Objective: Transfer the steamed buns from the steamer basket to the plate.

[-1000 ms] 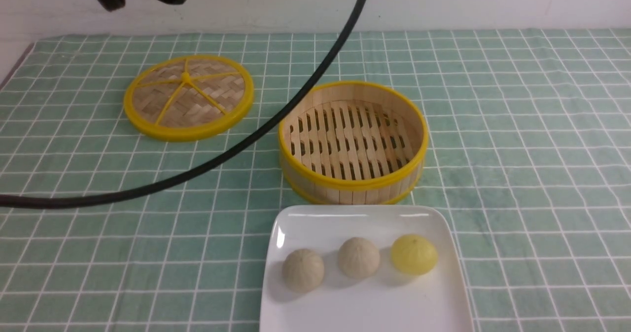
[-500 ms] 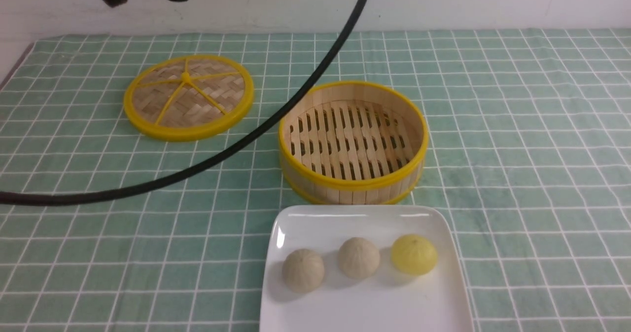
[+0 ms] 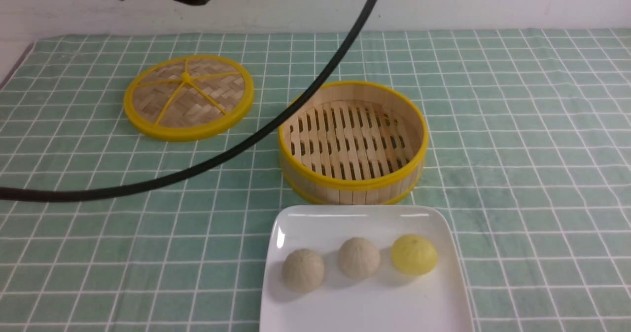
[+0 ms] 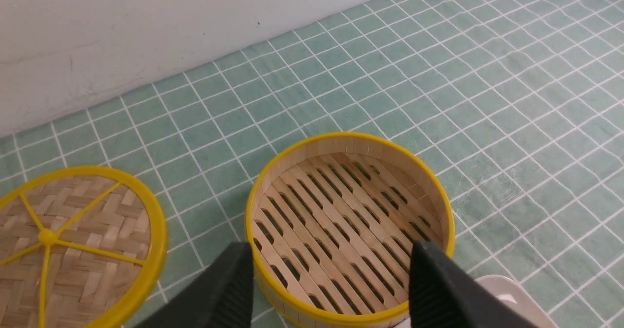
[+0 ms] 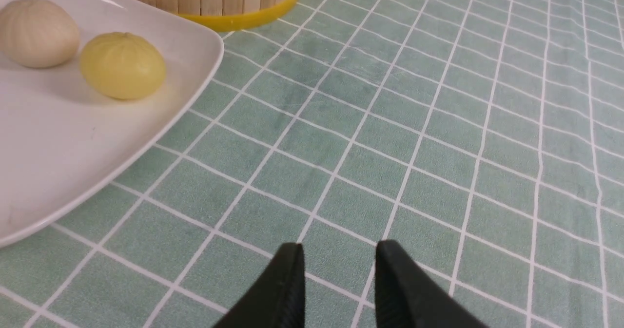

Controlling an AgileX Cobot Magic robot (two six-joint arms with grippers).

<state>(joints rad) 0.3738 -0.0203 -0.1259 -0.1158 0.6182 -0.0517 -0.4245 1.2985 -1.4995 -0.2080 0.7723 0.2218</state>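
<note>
While the steamer basket (image 3: 352,142) sits bare, three steamed buns (image 3: 358,258) occupy the plate (image 3: 315,223); both arms' fingers (image 4: 229,289) apart.

A green checked tablecloth (image 3: 517,125) covers the table; on it sit the steamer basket (image 3: 352,186), its woven lid (image 3: 188,96) and the white plate (image 3: 365,307).

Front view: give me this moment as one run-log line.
steamer basket: empty | steamed buns: three on plate | left gripper: open | right gripper: open, empty
</note>
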